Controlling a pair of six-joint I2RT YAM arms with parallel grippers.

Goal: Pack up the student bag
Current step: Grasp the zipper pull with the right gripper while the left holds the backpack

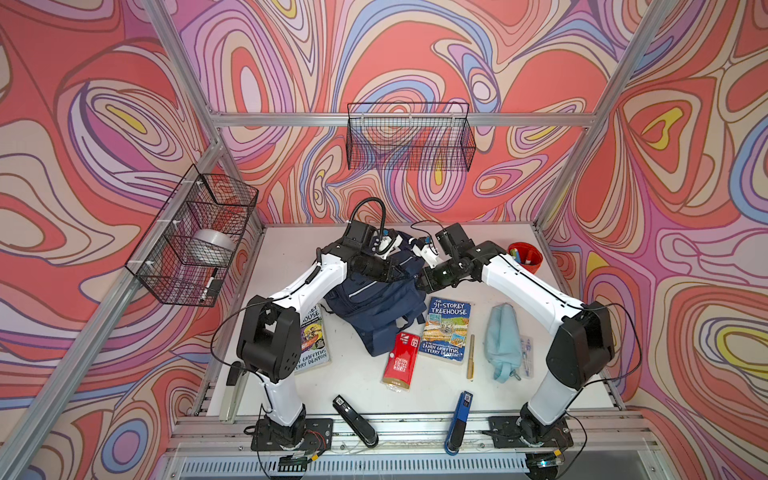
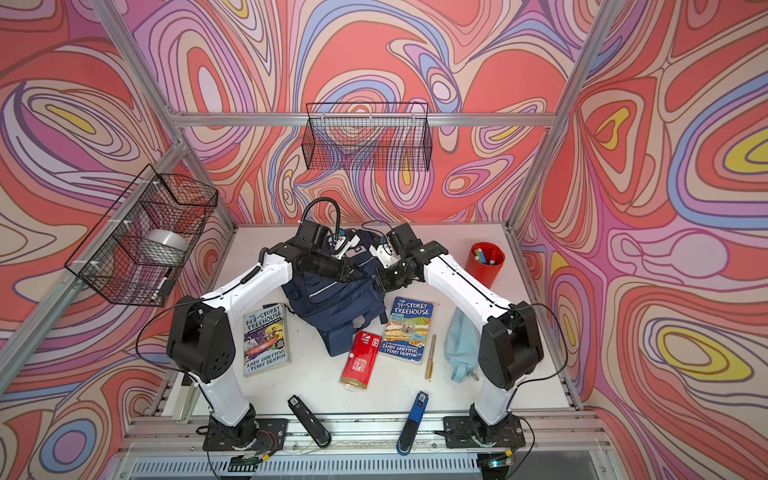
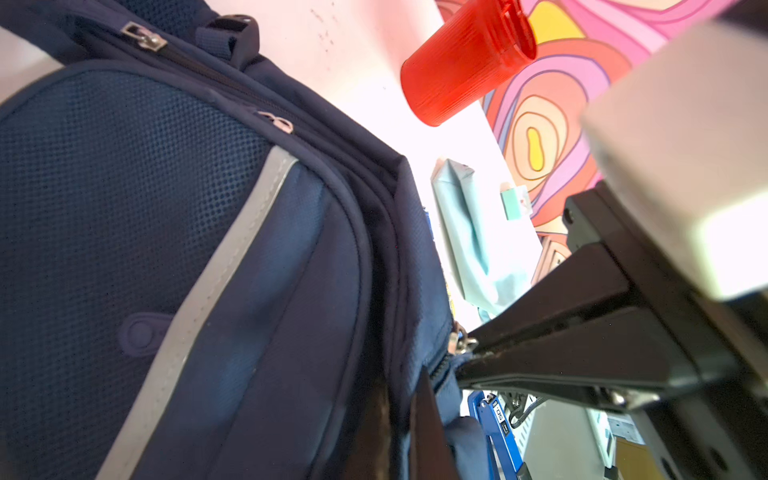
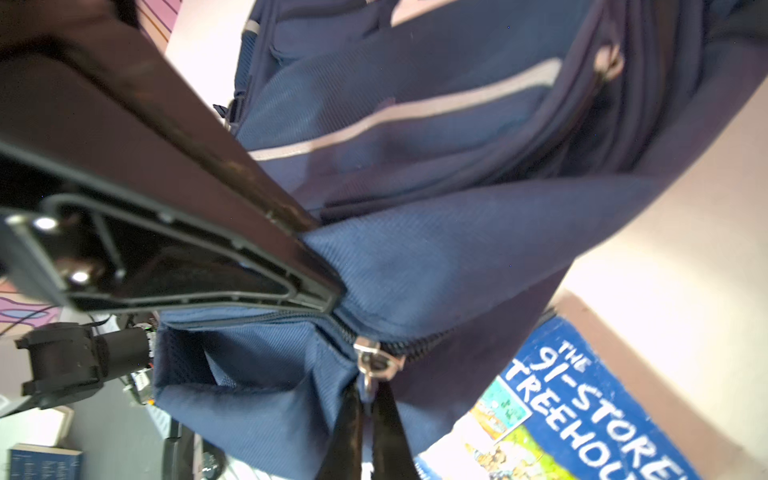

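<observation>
Now the student bag (image 1: 374, 307) lies mid desk (image 1: 353, 382) toward the back edge, long axis running back to front. My left gripper (image 3: 465, 351) reaches across it, clamped on bag fabric at its right flank. The right gripper (image 4: 328, 266), just beside, pinches the zipper pull tight.

Blue book (image 1: 445, 330), lower centre-right in both top views: the cover reads "THE 91-STOREY TREEHOUSE", and beneath it "ANDY GRIFFITHS & TERRY DENTON". The title also shows at the lower right of the right wrist view, cut off at the frame edge.

Purple book (image 2: 266, 338), lower left of centre in a top view: "THE 143-STOREY TREEHOUSE", same two authors.

Red packet (image 2: 359, 359), lower centre: white print, too small to read.
</observation>
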